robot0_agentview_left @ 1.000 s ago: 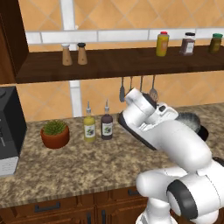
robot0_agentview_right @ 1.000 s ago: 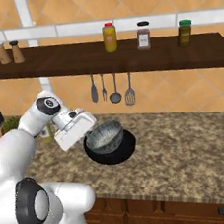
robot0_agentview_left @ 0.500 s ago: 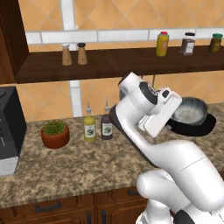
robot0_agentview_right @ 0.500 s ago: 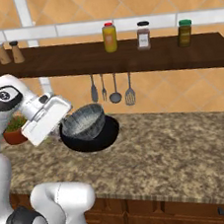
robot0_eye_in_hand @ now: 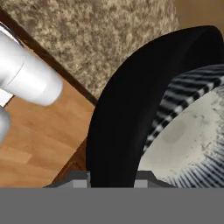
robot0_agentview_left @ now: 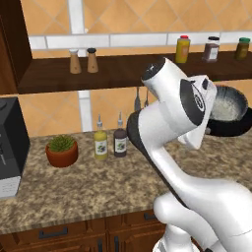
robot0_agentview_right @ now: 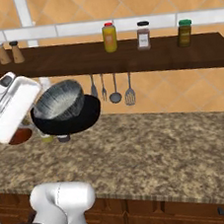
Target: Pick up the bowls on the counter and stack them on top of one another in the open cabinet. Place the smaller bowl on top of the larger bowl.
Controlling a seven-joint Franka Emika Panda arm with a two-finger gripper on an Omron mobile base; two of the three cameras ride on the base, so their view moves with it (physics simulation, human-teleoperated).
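The gripper (robot0_eye_in_hand: pixel 111 181) is clamping the rim of the larger bowl (robot0_eye_in_hand: pixel 118 118), one finger showing on each side of the black wall in the hand view. The black bowl is riding tilted in the air, clear of the counter (robot0_agentview_right: pixel 153 148), with the smaller bowl (robot0_agentview_right: pixel 59 100) sitting inside it; its ribbed rim and pale speckled inside are facing the hand camera. In the right base view the pair is hanging above the counter's left part, just below the front edge of the open cabinet (robot0_agentview_right: pixel 128 62) board. In the left base view the arm is hiding only a small part of the black bowl (robot0_agentview_left: pixel 235 128), and the grey one (robot0_agentview_left: pixel 227 104) is peeking out beside the white wrist.

Farther back, near the counter's rear edge, a plant pot (robot0_agentview_left: pixel 62 150) and two bottles (robot0_agentview_left: pixel 109 141) are standing just beside each other. Utensils (robot0_agentview_right: pixel 113 89) are hanging under the shelf board. On the board, two shakers (robot0_agentview_left: pixel 82 61) are standing toward the left and three jars (robot0_agentview_right: pixel 143 34) toward the right; their labels are probably too small to read.
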